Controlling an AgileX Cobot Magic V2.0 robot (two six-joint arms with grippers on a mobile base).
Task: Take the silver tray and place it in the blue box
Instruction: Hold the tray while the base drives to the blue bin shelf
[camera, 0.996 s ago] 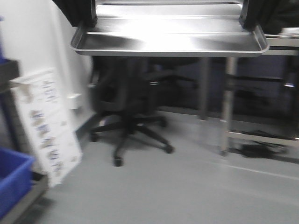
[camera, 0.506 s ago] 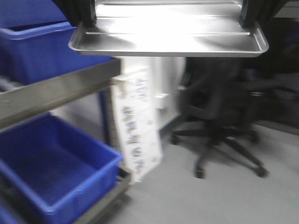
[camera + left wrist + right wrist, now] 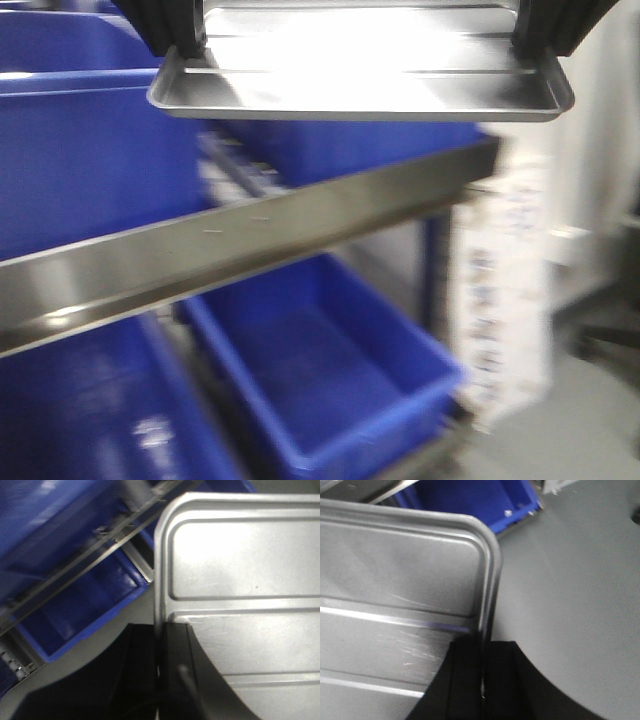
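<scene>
I hold the silver tray [image 3: 360, 85] level in the air at the top of the front view. My left gripper [image 3: 172, 42] is shut on its left rim and my right gripper [image 3: 545, 40] is shut on its right rim. In the left wrist view the tray [image 3: 240, 580] shows its raised lines, and the left gripper [image 3: 159, 645] pinches the rim. In the right wrist view the right gripper [image 3: 482, 655] pinches the tray's [image 3: 395, 590] right rim. Blue boxes sit on a rack ahead: an upper one [image 3: 90, 160] at tray height and a lower open one [image 3: 330, 380] below.
A steel shelf rail [image 3: 250, 245] of the rack runs diagonally under the tray. A white printed carton [image 3: 500, 300] leans against the wall at the right. Grey floor [image 3: 570, 590] lies under the right side. Another blue box [image 3: 75, 605] shows below the left gripper.
The view has swung left: the table and most of the chair have gone out of view, the carton has slid to the right, and the rack with blue boxes now fills the view. The tray stays gripped.
</scene>
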